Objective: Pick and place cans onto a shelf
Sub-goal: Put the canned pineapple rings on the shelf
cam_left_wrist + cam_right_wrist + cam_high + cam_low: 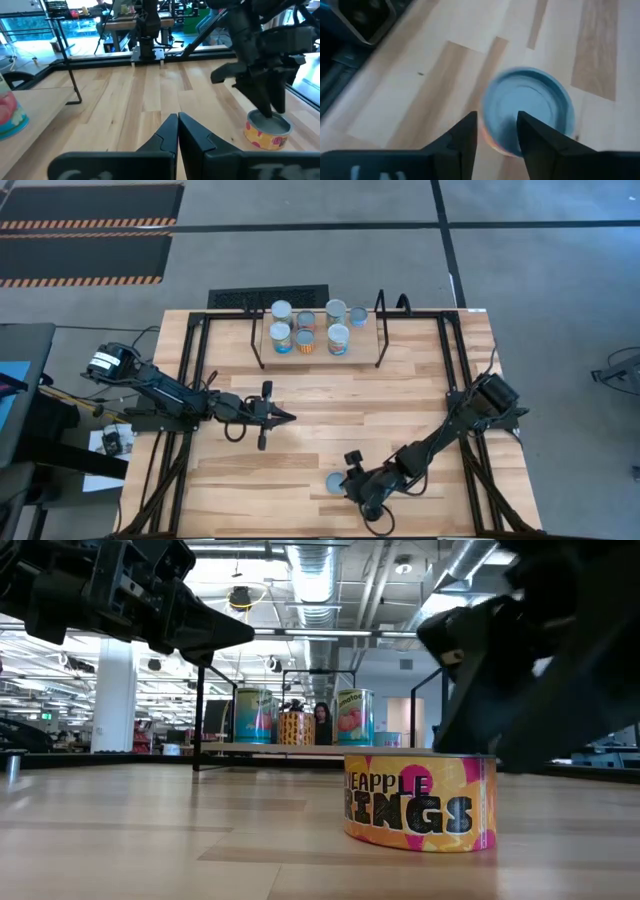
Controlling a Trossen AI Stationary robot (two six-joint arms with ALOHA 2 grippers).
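One yellow and pink can (420,802) with a grey-blue top (530,107) stands upright on its base on the tabletop near the front edge (334,482). My right gripper (497,120) is open and slants down over this can's top from the table's right. Several more cans (306,330) stand upright on the wooden board of the shelf (320,358) at the far middle. My left gripper (288,417) is shut and hovers level over the table's left middle, holding nothing. My right gripper has its fingertips (270,107) at the top of the lone can (267,131), coming down at a slant from the table's right. I cannot tell whether they touch it. The can stands upright on the table.
Black metal frame rails (190,380) (455,380) run along the table's left and right sides. Bare wood (340,405) lies between the shelf and the lone can. A person (322,720) shows in the room beyond the shelf.
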